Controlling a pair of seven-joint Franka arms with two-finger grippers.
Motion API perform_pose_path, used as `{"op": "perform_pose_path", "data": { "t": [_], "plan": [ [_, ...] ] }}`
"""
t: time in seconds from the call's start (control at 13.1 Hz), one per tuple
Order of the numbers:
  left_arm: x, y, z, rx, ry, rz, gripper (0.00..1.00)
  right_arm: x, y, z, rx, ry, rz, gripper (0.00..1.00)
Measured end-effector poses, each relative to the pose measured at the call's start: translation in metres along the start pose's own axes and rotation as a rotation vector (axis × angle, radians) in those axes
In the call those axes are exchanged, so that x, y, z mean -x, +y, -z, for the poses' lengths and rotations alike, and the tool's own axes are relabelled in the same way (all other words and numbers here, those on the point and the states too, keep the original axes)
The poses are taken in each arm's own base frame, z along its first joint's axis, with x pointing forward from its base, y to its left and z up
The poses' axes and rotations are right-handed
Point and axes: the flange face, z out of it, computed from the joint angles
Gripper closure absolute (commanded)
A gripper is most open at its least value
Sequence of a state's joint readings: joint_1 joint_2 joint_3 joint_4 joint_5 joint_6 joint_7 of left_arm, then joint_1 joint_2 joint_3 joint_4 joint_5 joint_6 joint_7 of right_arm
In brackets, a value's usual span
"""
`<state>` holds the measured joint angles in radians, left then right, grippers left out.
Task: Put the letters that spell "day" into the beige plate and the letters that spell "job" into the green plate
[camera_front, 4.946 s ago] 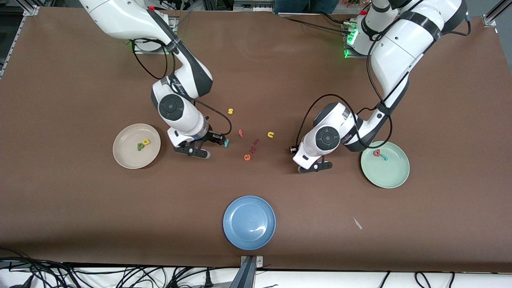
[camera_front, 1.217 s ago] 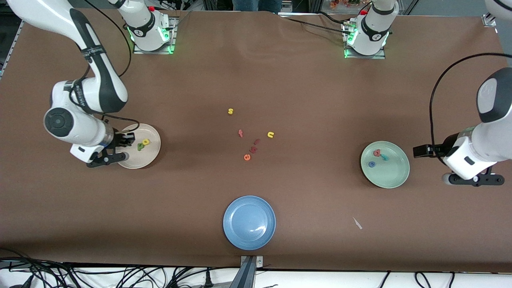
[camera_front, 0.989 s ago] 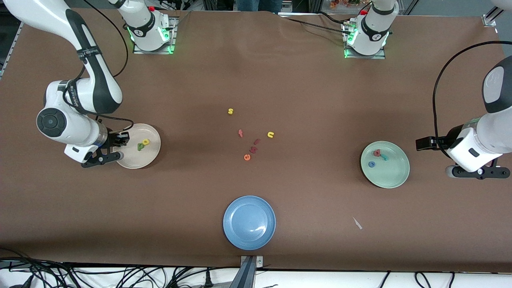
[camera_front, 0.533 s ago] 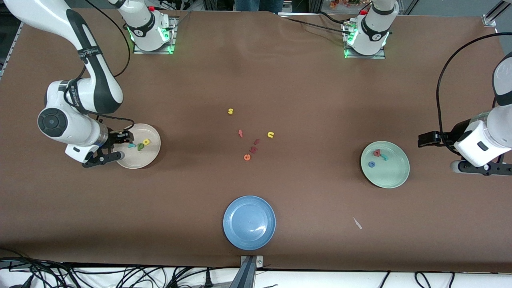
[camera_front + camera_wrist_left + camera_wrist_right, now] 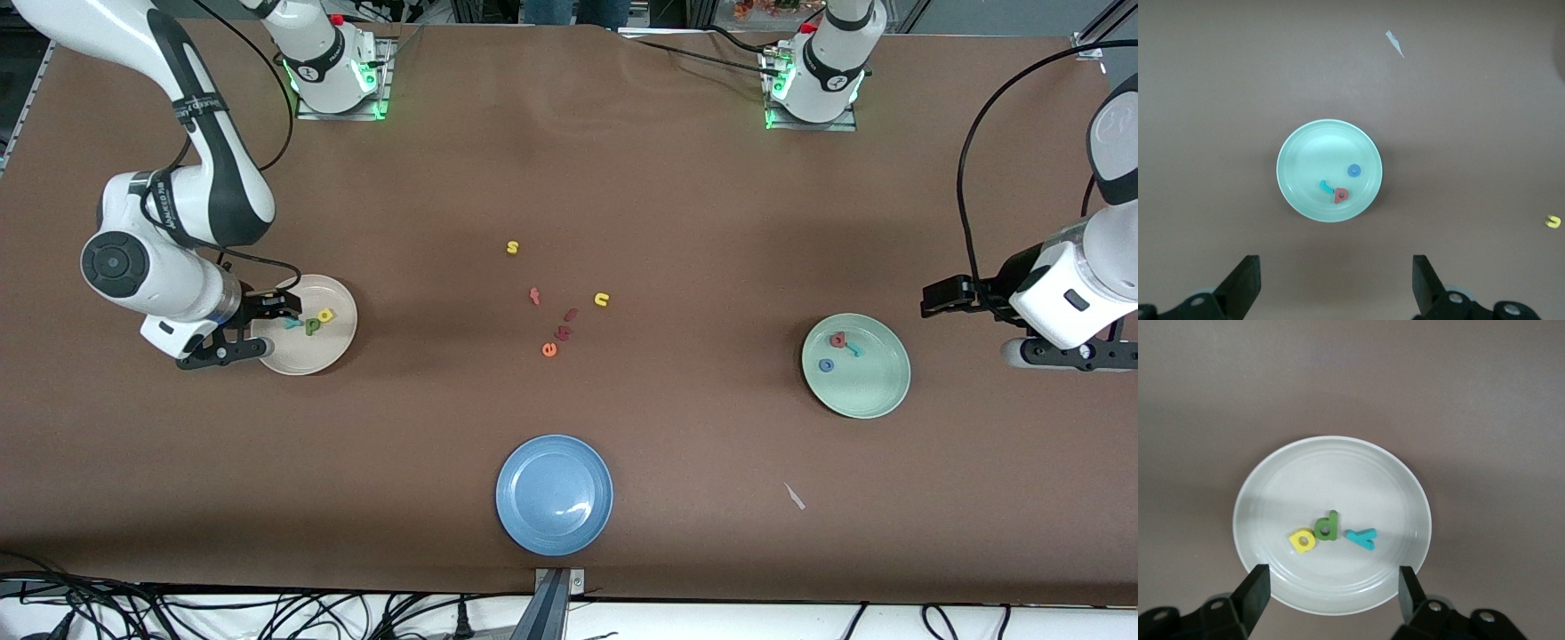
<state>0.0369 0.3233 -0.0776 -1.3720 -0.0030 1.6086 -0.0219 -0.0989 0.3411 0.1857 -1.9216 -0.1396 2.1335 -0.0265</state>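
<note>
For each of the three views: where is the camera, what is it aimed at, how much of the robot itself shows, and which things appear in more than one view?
Front view: high across the table, facing both bases; shows both arms, the right gripper over the beige plate's edge, the left gripper over bare table beside the green plate.
Left wrist view: looks down on the green plate; only its open jaws show.
Right wrist view: looks down on the beige plate holding the "day" letters; open jaws show.
Shared: the green and beige plates each appear in the front view and one wrist view.
</note>
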Motion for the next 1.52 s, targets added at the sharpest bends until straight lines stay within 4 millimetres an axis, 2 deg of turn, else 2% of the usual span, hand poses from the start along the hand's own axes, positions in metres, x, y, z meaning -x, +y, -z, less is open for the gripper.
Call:
{"op": "perform_pose_path", "data": {
  "t": [0.15, 0.23, 0.53, 0.61, 0.76, 0.91, 1.14, 1.37, 1.52],
  "plan": [
    [0.001, -0.007, -0.004, -0.002, 0.005, 0.007, 0.0, 0.003, -0.012, 0.025, 0.008, 0.01, -0.026, 0.14],
    [0.002, -0.009, -0.003, -0.003, 0.008, 0.01, 0.0, 0.006, -0.018, 0.044, 0.013, 0.004, -0.033, 0.14],
    [0.004, -0.012, 0.004, -0.003, 0.02, -0.032, 0.0, 0.022, -0.04, 0.15, 0.009, -0.002, -0.041, 0.14],
    [0.005, -0.011, 0.007, 0.004, 0.026, -0.032, 0.0, 0.028, -0.044, 0.176, 0.014, 0.001, -0.037, 0.1],
    [0.006, -0.014, 0.018, 0.031, 0.049, -0.023, 0.0, 0.038, -0.05, 0.217, 0.022, 0.007, -0.031, 0.1],
    [0.009, -0.018, 0.025, 0.031, 0.061, -0.019, 0.0, 0.04, -0.047, 0.231, 0.023, 0.011, -0.015, 0.1],
    [0.01, -0.024, 0.025, 0.032, 0.055, -0.009, 0.0, 0.039, -0.031, 0.228, 0.023, -0.003, -0.008, 0.03],
    [0.011, -0.035, 0.019, 0.028, 0.037, 0.007, 0.0, 0.04, -0.027, 0.227, 0.024, -0.012, 0.007, 0.01],
    [0.012, -0.036, 0.023, 0.017, 0.043, 0.007, 0.0, 0.04, -0.023, 0.226, 0.012, -0.013, 0.009, 0.01]
  ]
}}
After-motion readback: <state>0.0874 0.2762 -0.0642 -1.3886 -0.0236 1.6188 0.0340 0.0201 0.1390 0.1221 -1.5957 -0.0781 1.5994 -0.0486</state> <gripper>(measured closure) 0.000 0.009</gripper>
